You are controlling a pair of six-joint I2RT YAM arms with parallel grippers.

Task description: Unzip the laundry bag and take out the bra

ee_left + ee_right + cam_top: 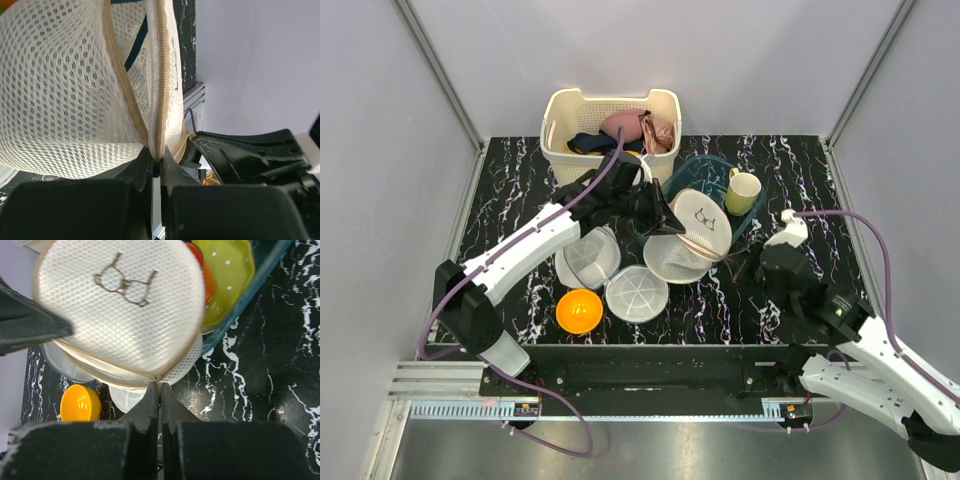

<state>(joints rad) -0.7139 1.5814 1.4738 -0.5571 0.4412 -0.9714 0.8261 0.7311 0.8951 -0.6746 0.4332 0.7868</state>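
Note:
The laundry bag (698, 238), a round cream mesh case with a small dark logo, is held tilted above the table between both arms. My left gripper (665, 222) is shut on the bag's far-left rim. In the left wrist view the fingertips (156, 165) pinch the beige zip tape of the laundry bag (65, 90). A dark blue strap of the bra (136, 47) shows through the mesh. My right gripper (740, 264) is shut at the bag's near-right edge. In the right wrist view its tips (160, 386) meet on the zip seam of the laundry bag (120, 325).
A cream basket (560, 110) at the back holds a pink bra (638, 128) and dark clothes. A teal basket (708, 168) holds a yellow-green mug (742, 192). Two white ribbed dishes (588, 258) (637, 293) and an orange bowl (579, 310) lie front left.

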